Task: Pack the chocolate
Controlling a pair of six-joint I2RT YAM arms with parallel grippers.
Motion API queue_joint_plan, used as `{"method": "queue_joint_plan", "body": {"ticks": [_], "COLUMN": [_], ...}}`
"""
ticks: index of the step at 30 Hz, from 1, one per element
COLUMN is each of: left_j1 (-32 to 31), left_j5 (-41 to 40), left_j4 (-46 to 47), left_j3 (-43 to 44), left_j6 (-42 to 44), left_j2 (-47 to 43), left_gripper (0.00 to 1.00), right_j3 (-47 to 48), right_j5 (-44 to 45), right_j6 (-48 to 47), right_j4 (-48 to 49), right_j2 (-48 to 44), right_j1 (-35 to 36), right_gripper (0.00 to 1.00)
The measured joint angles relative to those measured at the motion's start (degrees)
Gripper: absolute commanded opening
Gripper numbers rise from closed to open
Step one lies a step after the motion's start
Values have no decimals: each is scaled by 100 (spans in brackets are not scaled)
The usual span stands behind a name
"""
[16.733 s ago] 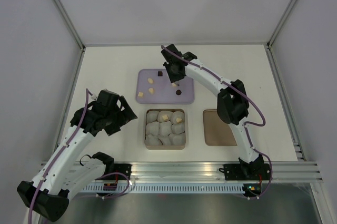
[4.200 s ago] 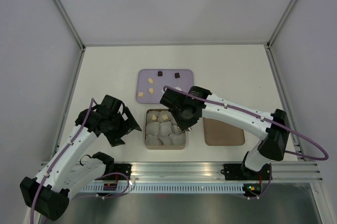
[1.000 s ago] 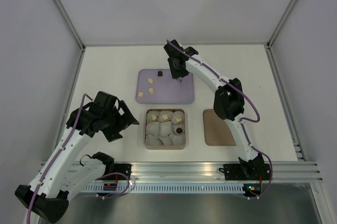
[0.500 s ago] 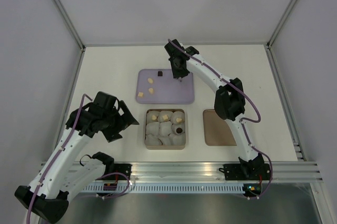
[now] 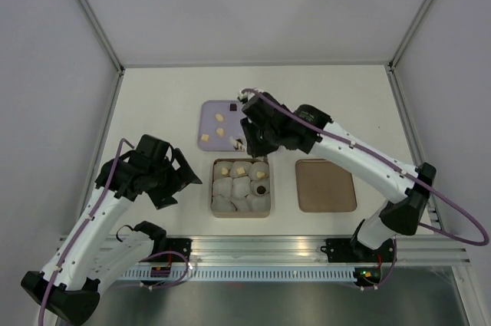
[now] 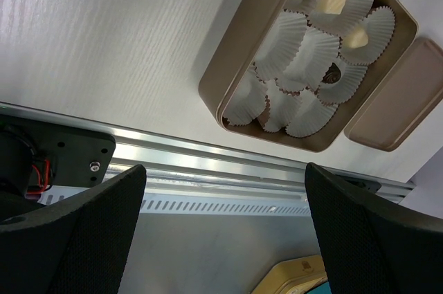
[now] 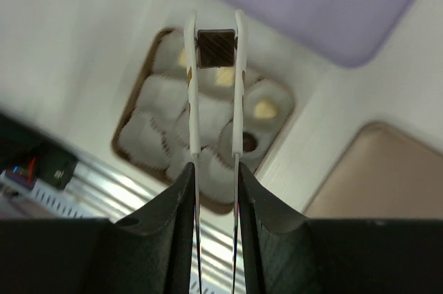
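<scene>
Change: the right tool (image 7: 215,21) has swung from the purple tray's (image 5: 208,123) far edge to above the box (image 5: 214,188), clamped on a dark chocolate cube (image 7: 217,48).
Meaning: probably a paper cup (image 7: 208,115) drop next.
Cube: small, square, dark brown, faintly ridged.
Left tool (image 6: 225,232): spread wide, empty.

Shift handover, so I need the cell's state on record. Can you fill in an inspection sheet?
Surface: pale table, no marks seen.
Job's things: three cream cubes and a dark cube on tray; three cream pieces and a dark piece in cups in box; lid beside box.
Clutter: nothing seen.
Grippers: left gripper open, left of box; right gripper shut on held cube, dark, near box's far edge.
Cables: purple cables along both arms.
Surroundings: white walls; rail at near edge; yellow object below it.
</scene>
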Motion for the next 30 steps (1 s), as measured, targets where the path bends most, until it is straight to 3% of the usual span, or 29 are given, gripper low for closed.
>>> {"method": "queue_joint_plan", "body": {"ticks": [4, 11, 30], "left_j1": [0, 0, 2], "left_j5": [0, 0, -4], "left_j4": [-7, -7, -98], "left_j3": [-2, -2, 0], "left_j6": [2, 2, 0], "left_j2": [0, 15, -63], "left_gripper": [100, 100, 100], "right_j3": [-579, -927, -1207], "right_j5": [-208, -101, 94], "right_j6": [372, 846, 994], "right_j4": [-101, -310, -245], "right_j2": [-562, -275, 457], "right_j1": [931, 1565, 1606], "right_gripper": [16, 16, 18]}}
